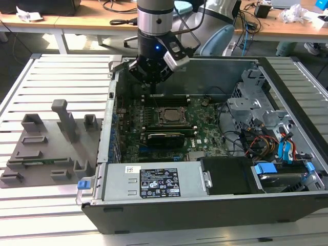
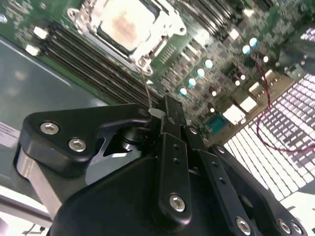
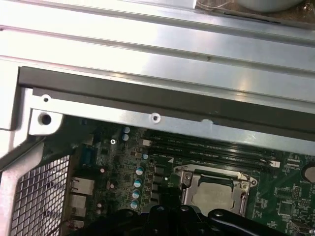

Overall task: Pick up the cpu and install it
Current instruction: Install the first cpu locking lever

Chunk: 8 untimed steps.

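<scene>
Currently the gripper (image 1: pixel 154 82) hangs above the open computer case (image 1: pixel 215 205), just over the far edge of the motherboard (image 1: pixel 202 125) and short of the socket frame (image 1: pixel 170 116). In the second wrist view the fingers (image 2: pixel 172 129) stand pressed together with nothing between them — a narrow, empty closure. The cpu (image 3: pixel 212 195) already lies flat inside the socket frame, its silver-grey top plate visible in both wrist views (image 2: pixel 129 24), so the seating step appears done. A thin wire lever (image 2: pixel 147 93) rises beside the socket, close to the fingertips in the second wrist view; the step in hand is probably securing the retention hardware. To do that well, keep the closed fingertips clear of the chip's top plate and of the memory slots (image 1: pixel 163 137) alongside — contact belongs on the lever alone, with steady pressure.
</scene>
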Available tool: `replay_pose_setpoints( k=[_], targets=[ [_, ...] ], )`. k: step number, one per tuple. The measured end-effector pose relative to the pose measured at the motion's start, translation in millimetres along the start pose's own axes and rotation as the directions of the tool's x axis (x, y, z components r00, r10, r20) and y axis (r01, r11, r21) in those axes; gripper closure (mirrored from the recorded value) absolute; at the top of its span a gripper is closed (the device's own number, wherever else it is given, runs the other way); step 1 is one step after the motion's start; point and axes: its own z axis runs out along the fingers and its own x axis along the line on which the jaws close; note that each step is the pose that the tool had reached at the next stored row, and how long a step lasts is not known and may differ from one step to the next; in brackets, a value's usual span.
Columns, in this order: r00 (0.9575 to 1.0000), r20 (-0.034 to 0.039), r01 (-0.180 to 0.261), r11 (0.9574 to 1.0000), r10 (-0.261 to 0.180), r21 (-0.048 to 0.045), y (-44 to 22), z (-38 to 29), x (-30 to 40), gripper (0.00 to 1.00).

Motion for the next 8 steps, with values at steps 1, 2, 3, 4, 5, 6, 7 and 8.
replay_pose_setpoints(
  k=[1,2,3,4,5,6,7,8],
  targets=[
    [1.0000,-0.0001,0.000,1.0000,0.000,0.0000,2.2,0.5,2.1,0.89],
    [1.0000,0.0000,0.000,1.0000,0.000,0.0000,3.9,1.4,2.4,0.89],
    [1.0000,0.0000,0.000,1.0000,0.000,0.0000,6.9,2.8,2.7,0.89],
    [1.0000,0.0000,-0.001,1.0000,0.001,0.0000,9.6,4.0,3.2,0.89],
    [1.0000,-0.0001,0.000,1.0000,0.000,0.0001,12.1,5.0,3.7,0.89],
    [1.0000,0.0001,0.000,1.0000,0.000,-0.0001,14.5,6.0,4.9,0.89],
    [1.0000,0.0001,-0.001,1.0000,0.001,0.0000,16.0,6.2,7.3,0.89],
    [1.0000,0.0000,-0.001,1.0000,0.001,0.0000,16.7,6.5,11.0,0.89]
  ],
)
